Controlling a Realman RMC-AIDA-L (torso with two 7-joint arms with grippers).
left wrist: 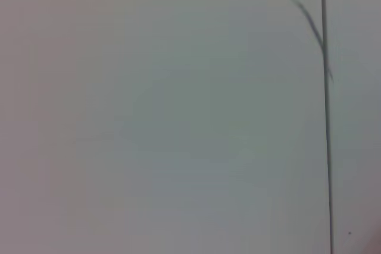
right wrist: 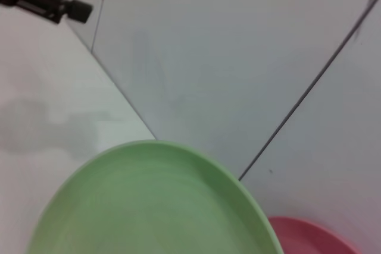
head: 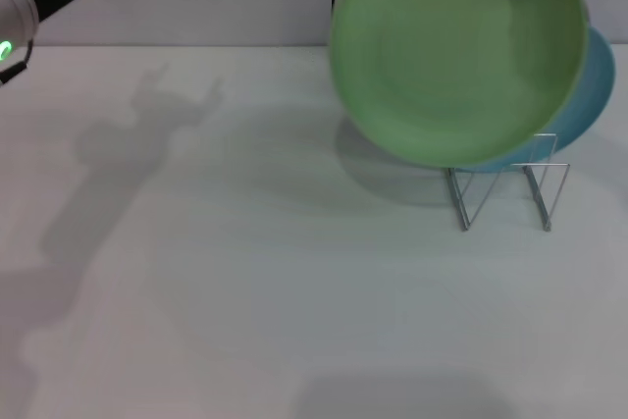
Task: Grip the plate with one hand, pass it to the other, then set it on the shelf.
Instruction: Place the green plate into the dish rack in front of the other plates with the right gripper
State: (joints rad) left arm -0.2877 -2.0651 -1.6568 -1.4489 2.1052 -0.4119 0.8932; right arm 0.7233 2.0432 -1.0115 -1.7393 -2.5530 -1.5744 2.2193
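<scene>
I see a pale table (head: 245, 291) carrying the wire shelf (head: 510, 193) with a blue plate in it, standing far right.

Head view looks down; right wrist hovers close, sharing the green plate (head: 456, 51).

Light green plate (head: 456, 51) upright, tilted, held in the air by the right gripper.
</scene>
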